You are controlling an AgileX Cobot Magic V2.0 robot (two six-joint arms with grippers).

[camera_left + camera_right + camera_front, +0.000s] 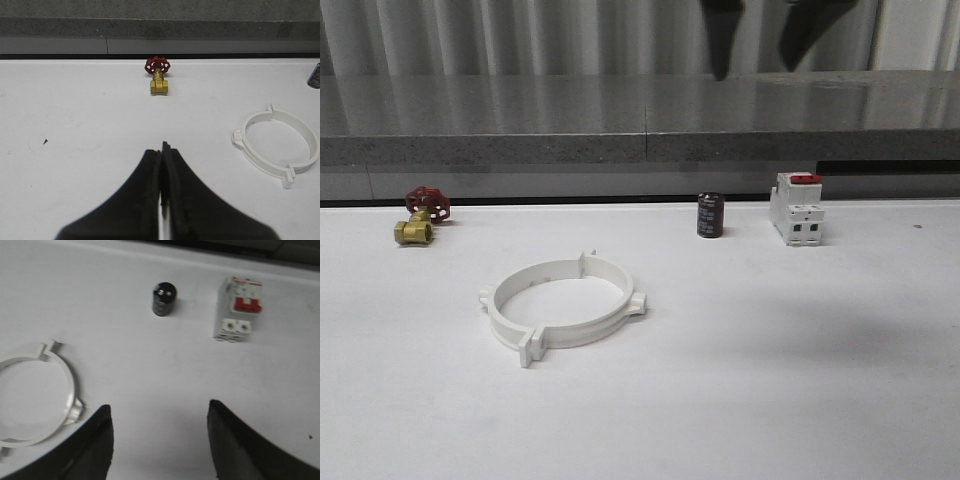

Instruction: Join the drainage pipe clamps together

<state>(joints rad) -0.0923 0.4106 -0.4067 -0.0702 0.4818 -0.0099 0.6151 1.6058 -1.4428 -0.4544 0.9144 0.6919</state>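
Note:
The drainage pipe clamps (560, 305) lie on the white table as two white half-rings set together into one flat ring, with square tabs at the joints. This ring also shows in the left wrist view (278, 141) and the right wrist view (37, 400). My left gripper (163, 147) is shut with nothing between its fingers, above bare table and apart from the ring. My right gripper (159, 410) is open and empty, high above the table and away from the ring.
A brass valve with a red handwheel (420, 215) sits at the far left. A black cylinder (710, 215) and a white breaker with a red top (796, 208) stand at the back right. A grey ledge (640, 130) runs behind the table.

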